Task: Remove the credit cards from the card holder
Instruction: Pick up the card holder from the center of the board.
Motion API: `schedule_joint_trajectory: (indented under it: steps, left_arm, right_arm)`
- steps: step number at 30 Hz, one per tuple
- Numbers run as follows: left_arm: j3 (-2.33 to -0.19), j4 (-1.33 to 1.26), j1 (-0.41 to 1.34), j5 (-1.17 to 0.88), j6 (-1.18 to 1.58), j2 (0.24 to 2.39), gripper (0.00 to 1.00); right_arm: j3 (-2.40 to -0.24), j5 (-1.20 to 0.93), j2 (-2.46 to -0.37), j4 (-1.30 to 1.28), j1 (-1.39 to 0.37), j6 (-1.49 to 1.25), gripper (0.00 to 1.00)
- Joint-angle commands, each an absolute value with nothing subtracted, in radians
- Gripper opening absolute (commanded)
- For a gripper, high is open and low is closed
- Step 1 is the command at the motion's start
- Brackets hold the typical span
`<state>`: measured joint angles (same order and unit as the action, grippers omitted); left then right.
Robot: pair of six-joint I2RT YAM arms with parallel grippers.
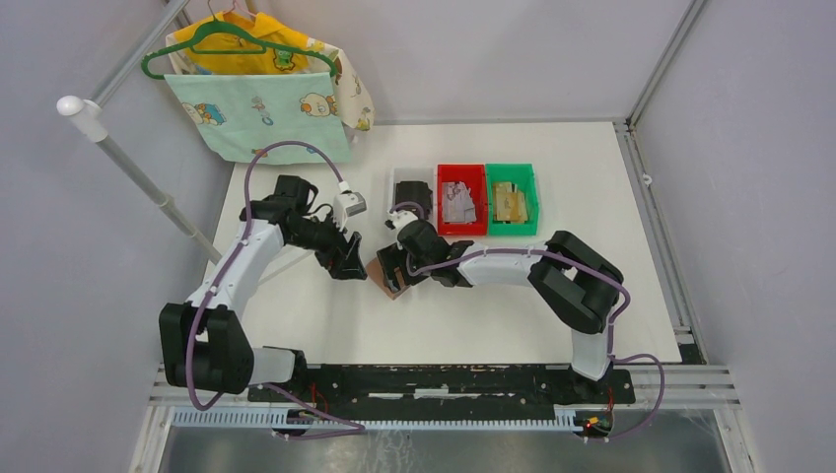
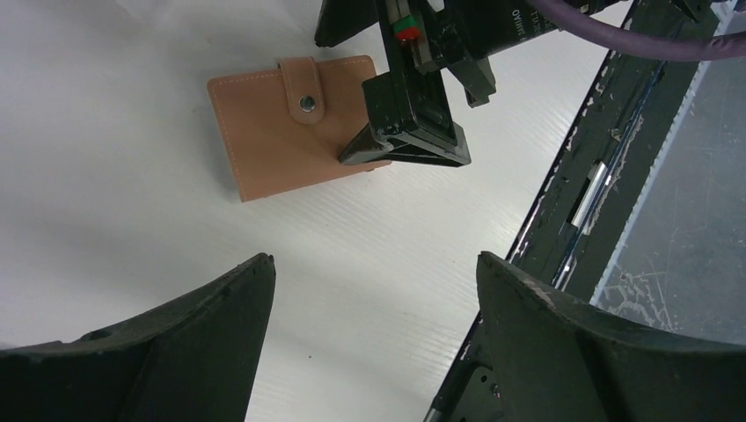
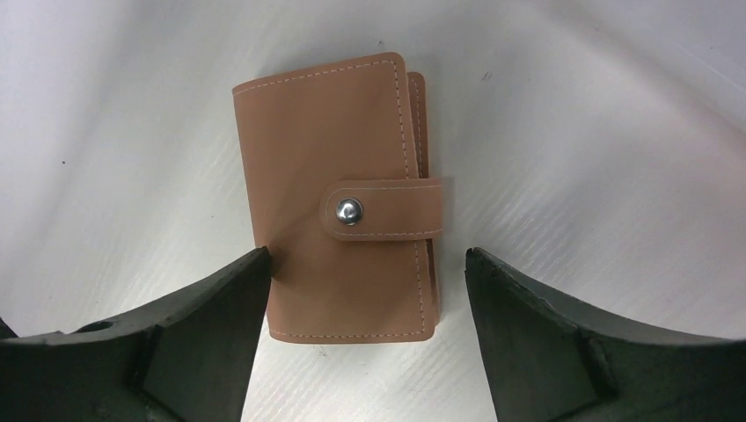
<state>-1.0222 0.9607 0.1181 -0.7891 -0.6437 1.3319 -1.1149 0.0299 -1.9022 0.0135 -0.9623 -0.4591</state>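
Slippage is the main risk: the card holder (image 3: 339, 202) lies flat on the desk (image 3: 132, 105), tab snapped shut, between the wide, empty jaws of the right gripper (image 3: 365, 264). Closing could skid it or pinch only the cover. The left gripper (image 2: 374, 264) hangs nearby, jaws wide and empty. Only the top view shows the red bin (image 1: 461, 199) and the green bin (image 1: 513, 199). No credit cards are visible.
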Motion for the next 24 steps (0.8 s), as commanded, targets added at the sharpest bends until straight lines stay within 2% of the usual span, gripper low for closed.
schedule_joint_trajectory:
  steps: [1, 3, 5, 9, 11, 17, 24]
  left_arm:
    - [-1.011, 0.892, 0.117, -0.794, -0.615, 1.271, 0.91]
    - [-1.001, 0.855, 0.117, -0.776, -0.574, 1.262, 0.93]
    - [-0.996, 0.833, 0.117, -0.760, -0.542, 1.261, 0.93]
    - [-0.955, 0.726, 0.117, -0.686, -0.442, 1.255, 0.96]
    - [-0.952, 0.718, 0.117, -0.683, -0.420, 1.260, 0.95]
    - [-0.950, 0.719, 0.117, -0.746, -0.386, 1.230, 0.93]
    - [-0.953, 0.753, 0.117, -0.842, -0.382, 1.212, 0.92]
  right_arm:
    - [-1.127, 0.074, -1.915, 0.025, -0.978, -0.438, 0.85]
    - [-1.125, 0.082, -1.920, 0.020, -0.984, -0.439, 0.79]
    - [-1.113, 0.094, -1.917, 0.022, -0.989, -0.449, 0.68]
    - [-1.086, 0.111, -1.883, 0.036, -0.991, -0.480, 0.36]
    - [-1.082, 0.115, -1.863, 0.041, -0.991, -0.494, 0.25]
    - [-1.037, 0.075, -1.763, 0.121, -0.991, -0.507, 0.00]
    - [-0.933, -0.034, -1.629, 0.301, -0.988, -0.520, 0.00]
